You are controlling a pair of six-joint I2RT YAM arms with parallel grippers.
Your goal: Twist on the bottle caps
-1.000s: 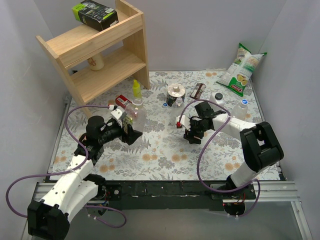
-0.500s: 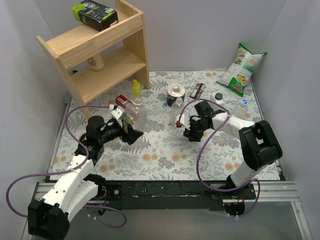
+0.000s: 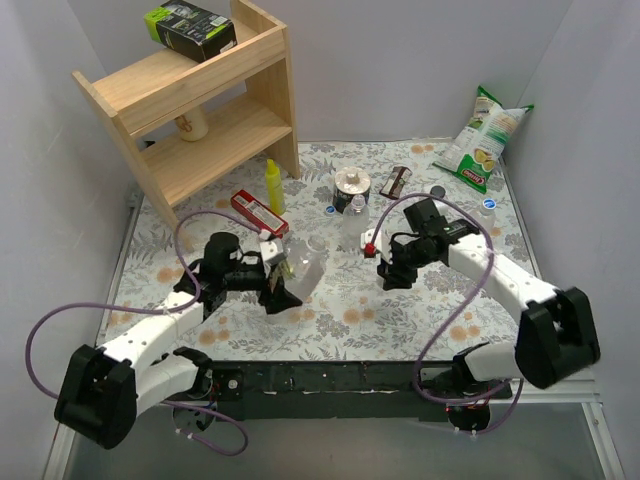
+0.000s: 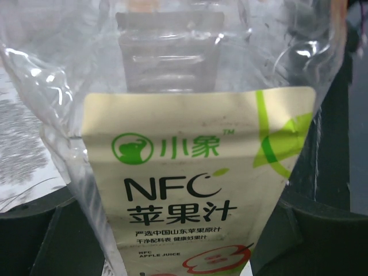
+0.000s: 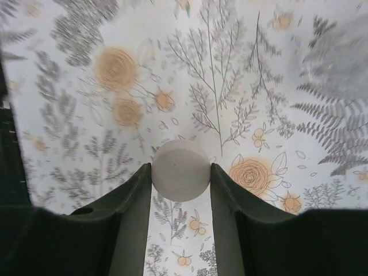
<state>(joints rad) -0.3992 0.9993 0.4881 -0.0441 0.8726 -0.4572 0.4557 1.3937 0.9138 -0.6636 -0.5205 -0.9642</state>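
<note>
Left of the middle of the tabletop (image 3: 340,325), the left gripper (image 3: 290,280) is clamped on the labelled clear bottle (image 4: 195,190). Its bare threaded neck seems to point across the fingers, up and toward the back. Across a gap to its right, the right gripper (image 3: 392,272) pinches the white cap (image 5: 180,170), so the cap must go left to meet the neck.

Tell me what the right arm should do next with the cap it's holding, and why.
Probably carry the white cap over to the neck of the bottle, which looks uncapped. The right gripper is shut on the cap, the left gripper holds the labelled bottle, and the top view shows a gap between the two.
</note>
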